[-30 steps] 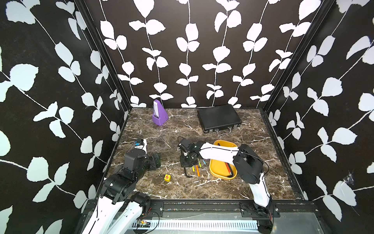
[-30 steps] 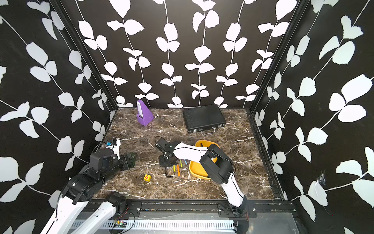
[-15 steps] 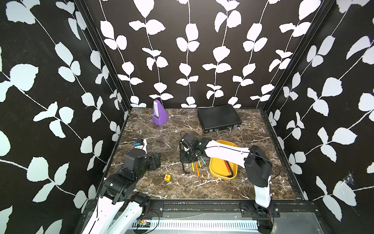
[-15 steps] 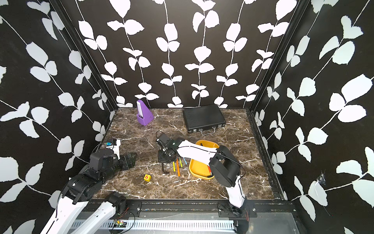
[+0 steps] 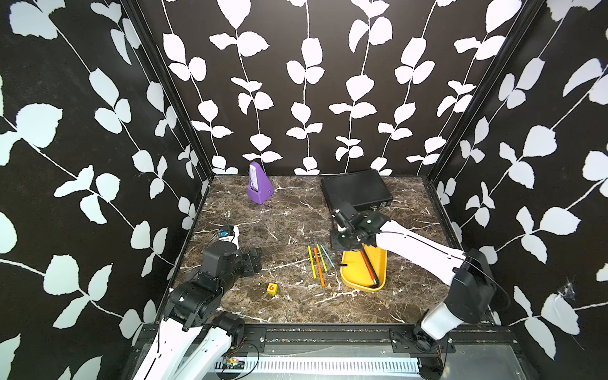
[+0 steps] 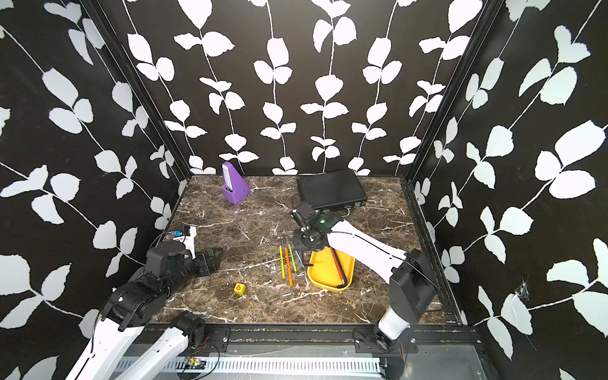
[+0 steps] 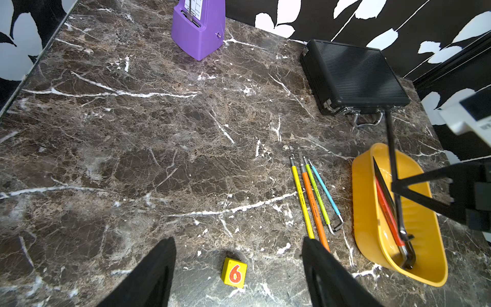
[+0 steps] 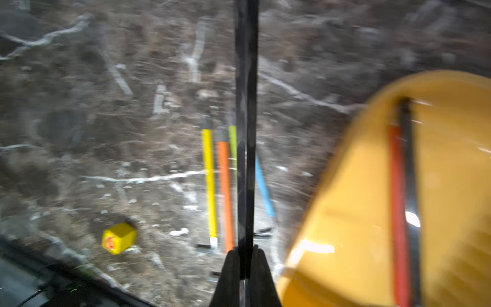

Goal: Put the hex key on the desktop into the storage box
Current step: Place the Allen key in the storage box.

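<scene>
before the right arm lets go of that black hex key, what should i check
1. Right end effector shut on black hex key: ok
2. Held key's lower end inside storage box rim: cannot tell; in both top views it shows at the rim's edge
3. Room in box beside red key: ok
4. Left end effector open, away from box: ok
5. Desktop free of keys: not ok; yellow key, orange key, green key, blue key lie there

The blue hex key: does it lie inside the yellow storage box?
No, the blue hex key lies on the desktop, outside the storage box.
</scene>
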